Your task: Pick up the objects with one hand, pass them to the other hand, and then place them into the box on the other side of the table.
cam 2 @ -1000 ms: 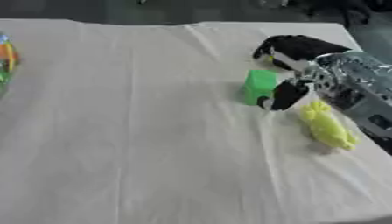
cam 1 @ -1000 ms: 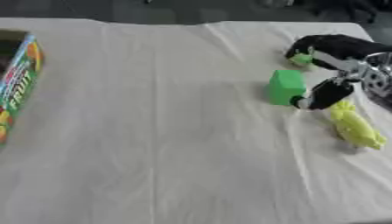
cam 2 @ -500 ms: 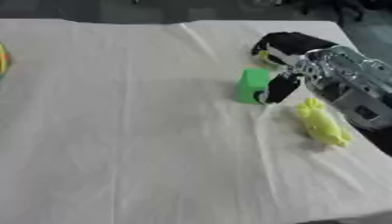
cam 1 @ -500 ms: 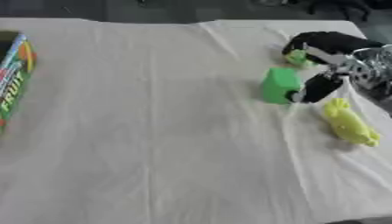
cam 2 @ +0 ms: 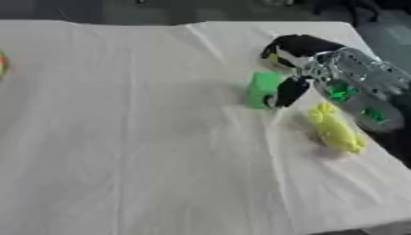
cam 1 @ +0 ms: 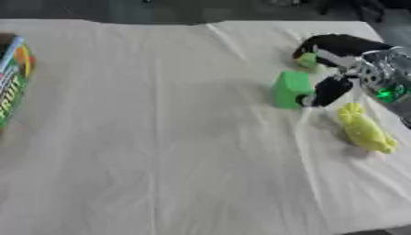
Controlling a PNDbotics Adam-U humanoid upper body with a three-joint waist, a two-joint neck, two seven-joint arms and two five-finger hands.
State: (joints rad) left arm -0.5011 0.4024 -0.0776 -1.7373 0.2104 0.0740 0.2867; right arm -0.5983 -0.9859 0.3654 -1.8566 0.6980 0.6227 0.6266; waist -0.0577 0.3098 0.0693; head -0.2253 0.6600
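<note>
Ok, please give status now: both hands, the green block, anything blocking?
Right hand at green block, fingers touching its right side, block on cloth. Left hand out of view. Yellow toy beside, box far left; nothing in between.

some text can be read — the box (cam 1: 11,78) shows the word FRUIT.

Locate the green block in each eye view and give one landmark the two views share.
Left eye view: the green block sits right of centre in the upper half, with the right hand at its right side.
Right eye view: the same block sits nearer the picture's centre, upper half.
Shared landmark: the yellow object lying to the block's lower right.
</note>
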